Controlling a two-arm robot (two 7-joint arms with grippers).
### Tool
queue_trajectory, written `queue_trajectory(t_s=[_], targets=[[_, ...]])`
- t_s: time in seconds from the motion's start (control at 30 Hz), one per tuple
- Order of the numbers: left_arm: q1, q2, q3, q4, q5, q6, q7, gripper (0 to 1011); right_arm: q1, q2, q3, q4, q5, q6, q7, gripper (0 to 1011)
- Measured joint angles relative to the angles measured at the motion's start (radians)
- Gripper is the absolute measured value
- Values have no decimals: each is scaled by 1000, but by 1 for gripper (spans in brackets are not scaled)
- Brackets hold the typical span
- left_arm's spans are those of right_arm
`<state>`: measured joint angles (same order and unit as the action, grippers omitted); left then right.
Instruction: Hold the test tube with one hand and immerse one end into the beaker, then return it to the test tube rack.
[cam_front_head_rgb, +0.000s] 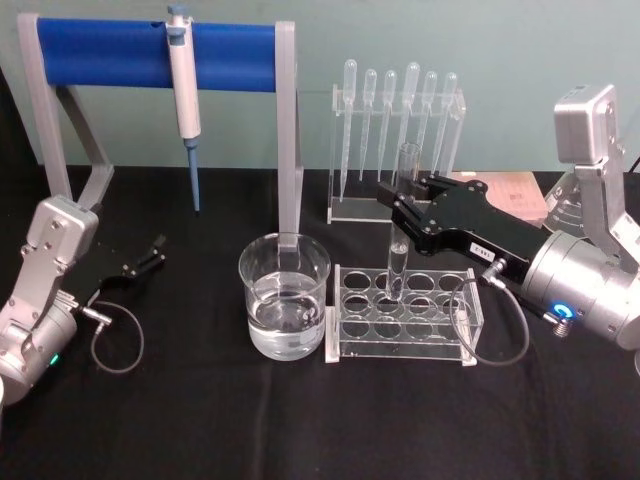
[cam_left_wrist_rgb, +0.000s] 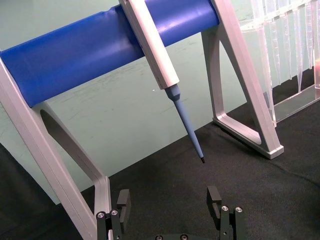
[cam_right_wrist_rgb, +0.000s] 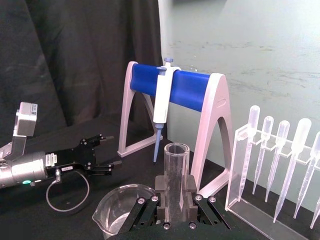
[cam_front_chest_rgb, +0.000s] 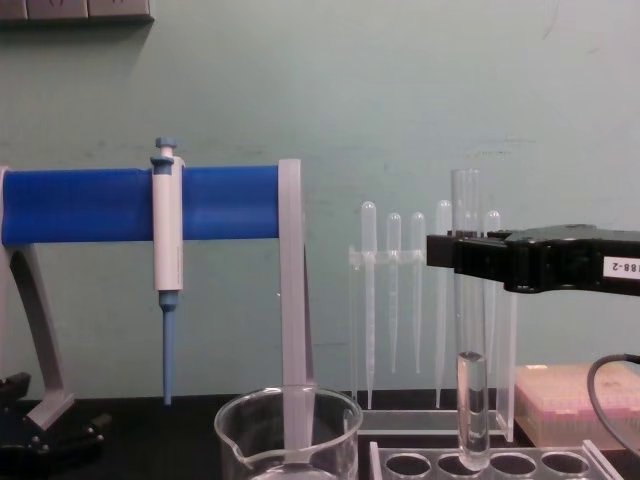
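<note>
In the head view, the black right gripper with a white label (cam_front_head_rgb: 400, 207) reaches in from 3 o'clock. It is clamped on the clear glass test tube with a rounded bottom (cam_front_head_rgb: 397, 265). The tube stands almost upright, its plain rim above the fingers. Its lower end is at a back-row hole of the clear plastic test tube rack (cam_front_head_rgb: 400, 352). The wide clear glass beaker with water (cam_front_head_rgb: 285, 300) stands just beside the rack, at its 9 o'clock. The black left gripper (cam_front_head_rgb: 155, 250) is held above the table near the table's left edge, at 9 o'clock of the beaker.

In the left wrist view, the left gripper (cam_left_wrist_rgb: 170, 202) has its fingers well apart and holds nothing. The white-and-blue pipettor (cam_left_wrist_rgb: 150, 45) hangs on the blue bar stand (cam_left_wrist_rgb: 75, 55) beyond it.

In the right wrist view, the right gripper (cam_right_wrist_rgb: 176, 192) presses the tube (cam_right_wrist_rgb: 176, 165) from both sides. The beaker (cam_right_wrist_rgb: 122, 207) is near it.

In the chest view, the tube (cam_front_chest_rgb: 472, 400) is vertical and a level line shows in its lower part. Its round bottom meets the top of the rack (cam_front_chest_rgb: 585, 452). I cannot tell if it is inside the hole.
</note>
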<state>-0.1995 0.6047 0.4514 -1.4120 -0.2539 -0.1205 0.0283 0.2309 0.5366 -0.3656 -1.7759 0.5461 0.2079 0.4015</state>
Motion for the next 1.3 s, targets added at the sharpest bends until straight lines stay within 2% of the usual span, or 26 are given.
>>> queue_trajectory(t_s=[1.3], targets=[[0, 0, 0, 0, 0, 0, 0, 1000, -1, 0, 1, -2, -2, 0, 0, 225]])
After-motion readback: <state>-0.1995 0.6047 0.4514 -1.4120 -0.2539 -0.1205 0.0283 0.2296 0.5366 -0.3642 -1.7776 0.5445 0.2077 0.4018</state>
